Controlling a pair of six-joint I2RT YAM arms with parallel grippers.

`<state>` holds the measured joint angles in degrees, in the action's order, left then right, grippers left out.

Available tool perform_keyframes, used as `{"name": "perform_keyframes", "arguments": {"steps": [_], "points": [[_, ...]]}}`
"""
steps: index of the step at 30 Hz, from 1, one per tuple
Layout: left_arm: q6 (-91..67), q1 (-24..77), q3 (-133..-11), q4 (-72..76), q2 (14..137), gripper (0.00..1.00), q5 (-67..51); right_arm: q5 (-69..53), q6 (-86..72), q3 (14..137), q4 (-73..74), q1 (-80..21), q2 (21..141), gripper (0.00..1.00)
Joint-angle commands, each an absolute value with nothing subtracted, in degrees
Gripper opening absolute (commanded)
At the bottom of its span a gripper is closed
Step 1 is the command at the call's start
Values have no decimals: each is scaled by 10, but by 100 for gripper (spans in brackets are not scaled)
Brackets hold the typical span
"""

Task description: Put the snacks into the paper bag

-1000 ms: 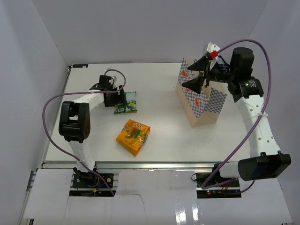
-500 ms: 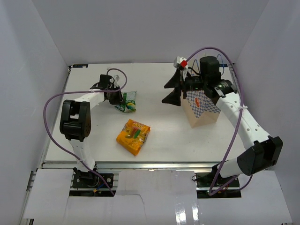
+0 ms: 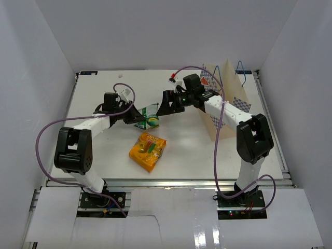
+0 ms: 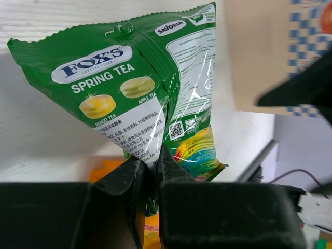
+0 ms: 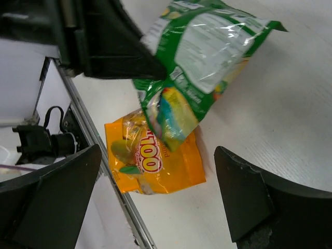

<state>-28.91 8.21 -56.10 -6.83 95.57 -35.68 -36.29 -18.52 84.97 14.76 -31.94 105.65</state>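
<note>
Between the clenched tips of the left pincer (image 4: 150, 162) hangs the green pouch (image 4: 136, 88), held by its middle; beside it the right pincer (image 3: 165, 106) gapes; carry steadily to the bag (image 3: 228, 79)

Enclosure: three plain white walls around work area. Back wall (image 3: 166, 31) flat, unmarked. Left wall (image 3: 31, 78) and right wall (image 3: 306, 78) angle outward toward camera.
Table (image 3: 181, 150): white matte top, rectangular, faint grain visible in left wrist view.
Metal rail (image 3: 171, 182) runs along near table edge; similar framing on right side.
White sheet (image 3: 171, 218) covers area below rail, surface glossy, light glare near centre.
Lighting: even, diffuse; shadows on tabletop soft.
</note>
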Motion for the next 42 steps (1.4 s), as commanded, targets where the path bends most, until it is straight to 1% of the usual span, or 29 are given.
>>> {"name": "perform_keyframes", "arguments": {"steps": [1,5,14,15,16,19,20,21,22,23,25,26,28,29,32,33,35,36,38,39,40,41,42], "points": [[-359,81,-534,47,894,0,-442,-336,-282,883,100,-319,1067,95],[-380,82,-512,73,867,0,-468,-353,-338,880,69,-321,1087,96],[-403,83,-474,79,800,0,-511,-381,-386,898,16,-337,1114,100],[-403,84,-472,79,797,0,-514,-386,-395,898,10,-337,1116,95],[-408,85,-470,79,791,0,-519,-392,-399,897,7,-341,1116,92],[-411,87,-464,82,780,0,-526,-414,-412,892,-27,-345,1116,78],[-413,87,-463,83,778,2,-527,-420,-417,889,-42,-346,1116,68],[-415,88,-461,83,775,3,-528,-427,-421,886,-50,-346,1114,62],[-416,87,-461,83,773,7,-529,-436,-424,885,-56,-349,1114,57],[-417,87,-460,83,769,9,-529,-439,-423,886,-59,-350,1113,46],[-419,87,-458,83,765,18,-530,-445,-414,885,-64,-351,1105,37],[-421,88,-457,83,759,27,-528,-447,-408,888,-65,-352,1103,29],[-421,87,-454,83,750,37,-525,-454,-396,889,-65,-352,1093,23],[-421,87,-454,83,744,48,-520,-456,-383,889,-65,-352,1089,16],[-415,88,-451,83,720,61,-512,-472,-345,894,-64,-351,1071,9],[-405,87,-451,81,704,66,-512,-475,-331,898,-62,-352,1059,8],[-388,87,-453,69,685,71,-513,-486,-297,909,-51,-351,1048,8],[-376,86,-454,62,674,76,-513,-487,-255,917,-42,-352,1035,8],[-334,86,-459,26,636,80,-499,-490,-209,944,-11,-352,1022,8],[-303,86,-464,4,609,84,-481,-489,-153,967,23,-351,1011,8],[-289,85,-464,-20,594,88,-470,-490,-129,976,23,-350,1006,8],[-278,85,-466,-29,580,89,-460,-494,-107,987,44,-348,1001,8],[-266,85,-466,-39,568,93,-447,-491,-86,996,54,-345,989,8]]}}
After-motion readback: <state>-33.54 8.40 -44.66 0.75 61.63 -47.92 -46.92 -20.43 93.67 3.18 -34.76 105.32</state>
